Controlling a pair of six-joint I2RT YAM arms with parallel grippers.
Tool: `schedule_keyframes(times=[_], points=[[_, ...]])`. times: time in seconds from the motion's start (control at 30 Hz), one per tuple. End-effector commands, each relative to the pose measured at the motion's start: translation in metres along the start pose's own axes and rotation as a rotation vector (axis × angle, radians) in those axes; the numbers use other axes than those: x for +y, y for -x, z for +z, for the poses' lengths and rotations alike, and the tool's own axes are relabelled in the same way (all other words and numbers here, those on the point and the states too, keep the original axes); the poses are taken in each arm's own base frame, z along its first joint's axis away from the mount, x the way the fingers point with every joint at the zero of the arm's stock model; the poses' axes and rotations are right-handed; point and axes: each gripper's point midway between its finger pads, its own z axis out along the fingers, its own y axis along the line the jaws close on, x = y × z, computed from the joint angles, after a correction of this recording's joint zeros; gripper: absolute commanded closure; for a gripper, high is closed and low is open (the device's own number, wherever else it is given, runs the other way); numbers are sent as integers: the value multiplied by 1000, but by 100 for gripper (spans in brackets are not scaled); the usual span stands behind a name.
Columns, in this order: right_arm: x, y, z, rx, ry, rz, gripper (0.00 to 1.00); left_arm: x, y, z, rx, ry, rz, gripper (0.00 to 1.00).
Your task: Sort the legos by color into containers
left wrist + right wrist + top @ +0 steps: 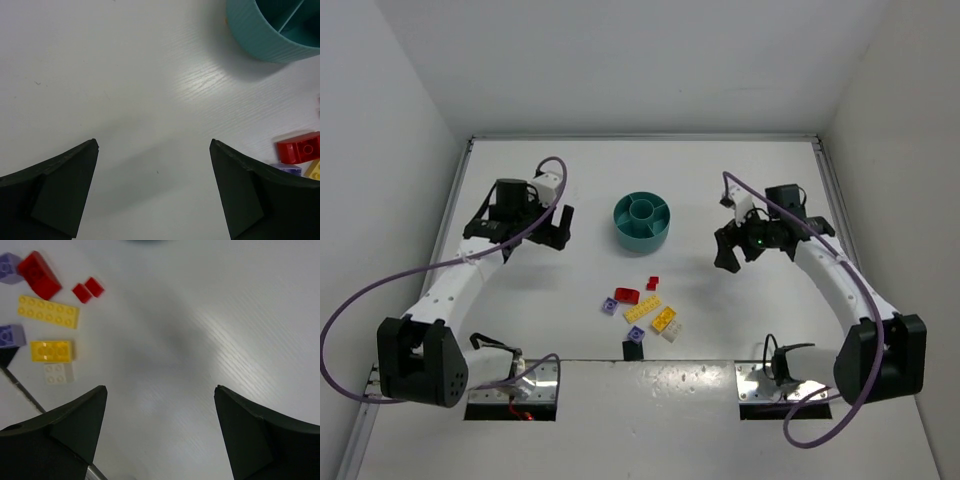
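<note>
- From above, the legos (642,310) are seen loose on the table (520,180), just near of the teal dish (642,242). None is sorted yet. The left gripper (558,232) and right gripper (728,250) are held apart, empty.
- Left wrist: only bare table is framed by the spread jaws. The red brick (299,148) should be approached squarely.
- Right wrist: an outlying small red piece (94,286) is best taken first, so that neighbours are not disturbed.

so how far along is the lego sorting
Done: nothing visible; the teal dish looks empty from above. In hand: nothing; the left fingers and right fingers are open and empty, one set on either side of the dish. Left: everything; the red, yellow, purple and off-white legos lie loose on the table, apart from the dish.
</note>
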Motion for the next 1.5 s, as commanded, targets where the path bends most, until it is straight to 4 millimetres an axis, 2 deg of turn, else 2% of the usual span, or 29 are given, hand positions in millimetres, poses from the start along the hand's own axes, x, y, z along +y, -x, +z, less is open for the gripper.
schedule_keyframes(times=[0.0, 0.07, 0.1, 0.2, 0.23, 0.3, 0.33, 0.37, 0.4, 0.43, 0.6, 0.7, 0.83, 0.9, 0.97, 1.0, 1.13, 1.47], points=[[34, 48, 11, -81, 117, -93, 12, 11, 15, -8, -67, 48, -34, 0], [40, 55, 24, -60, 115, -137, 14, 21, 17, -11, -76, 72, -61, 0], [49, 58, 36, -24, 117, -176, 15, 18, 18, -11, -79, 58, -73, 0], [58, 72, 52, -2, 82, -260, 16, 26, 23, -13, -90, 70, -108, 0], [72, 75, 59, 1, 103, -300, 16, 28, 22, -13, -91, 69, -114, 0], [79, 78, 71, 10, 91, -346, 16, 31, 20, -11, -82, 75, -145, 0], [93, 75, 77, 26, 113, -379, 16, 33, 19, -12, -84, 74, -152, 0], [98, 76, 82, 25, 113, -406, 16, 37, 16, -10, -75, 80, -161, 0], [102, 68, 91, 58, 120, -415, 16, 36, 19, -9, -77, 71, -171, 0], [114, 68, 96, 67, 134, -445, 17, 38, 16, -10, -67, 76, -180, 0], [139, 68, 125, 121, 137, -450, 18, 45, 23, -12, -74, 82, -190, 0], [141, 69, 136, 123, 111, -435, 18, 45, 23, -12, -74, 82, -190, 0], [158, 66, 147, 130, 134, -430, 18, 42, 19, -10, -67, 72, -192, 0], [163, 60, 153, 157, 144, -427, 18, 40, 14, -6, -51, 59, -197, 0], [177, 58, 155, 158, 172, -448, 18, 40, 14, -6, -51, 59, -197, 0], [176, 54, 159, 172, 172, -446, 18, 40, 14, -6, -51, 59, -197, 0], [193, 42, 168, 204, 213, -474, 18, 44, 13, -7, -51, 66, -194, 0], [193, 16, 193, 272, 189, -499, 18, 49, -2, -6, -26, 74, -211, 0]])
